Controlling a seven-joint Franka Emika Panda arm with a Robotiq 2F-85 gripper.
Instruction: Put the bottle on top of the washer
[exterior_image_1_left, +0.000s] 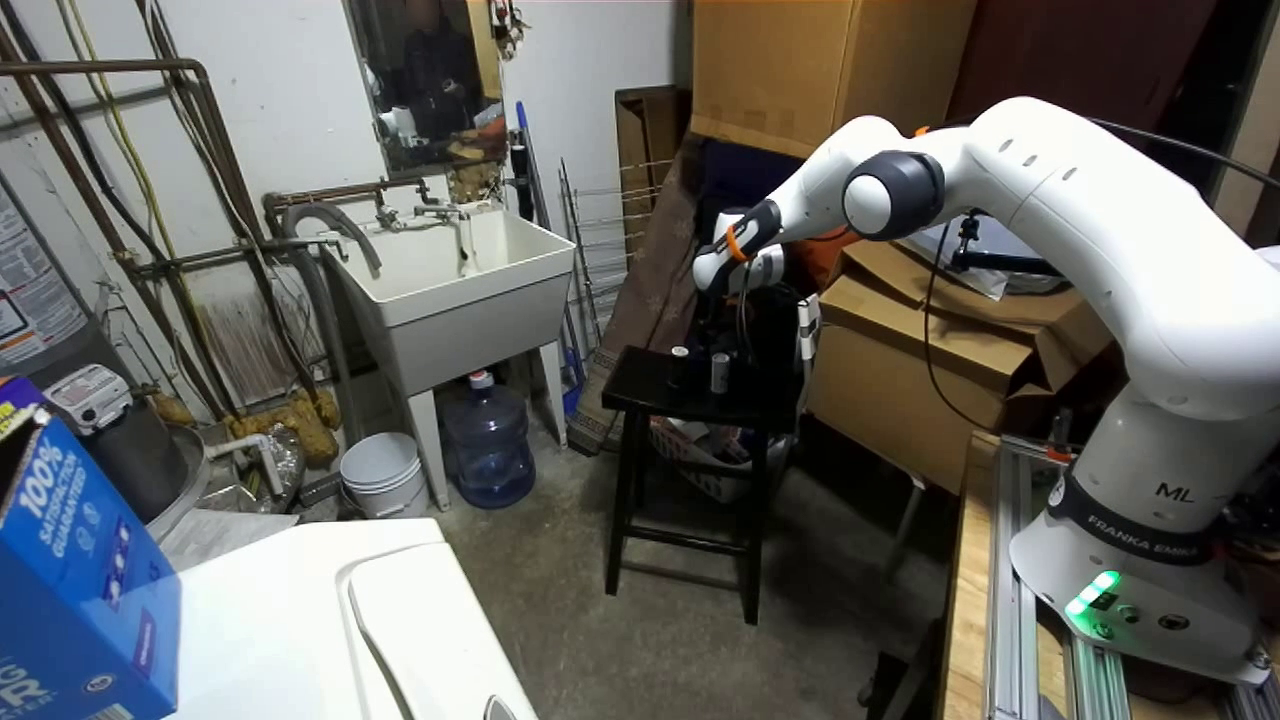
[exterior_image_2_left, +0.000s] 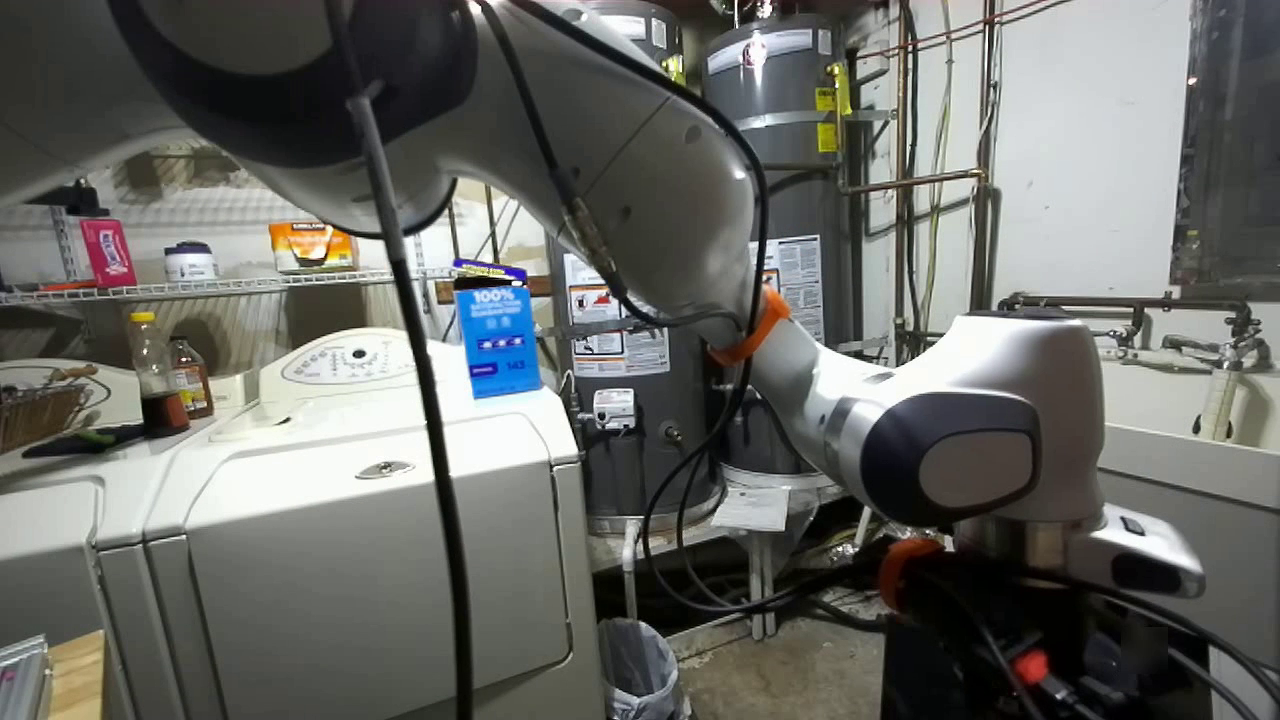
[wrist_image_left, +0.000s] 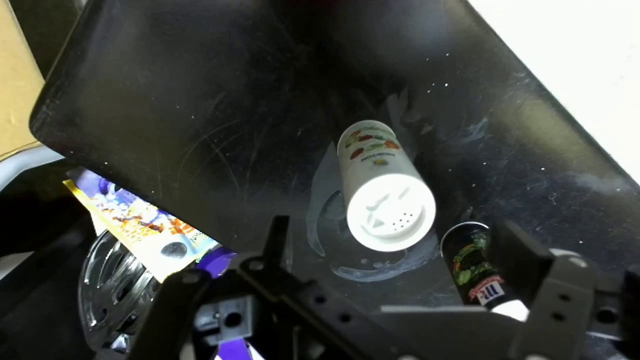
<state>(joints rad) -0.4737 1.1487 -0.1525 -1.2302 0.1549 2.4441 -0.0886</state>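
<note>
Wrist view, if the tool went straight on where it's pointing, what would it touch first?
The tool would probably meet the white shaker standing on the black stool; depth is unclear.

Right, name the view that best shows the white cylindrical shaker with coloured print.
The wrist view: the white cylindrical shaker appears large and unobstructed, its perforated lid and coloured print visible. In an exterior view it stands small on the black rectangular-topped stool, print unreadable; the exterior view with the white wire shelf doesn't show it.
</note>
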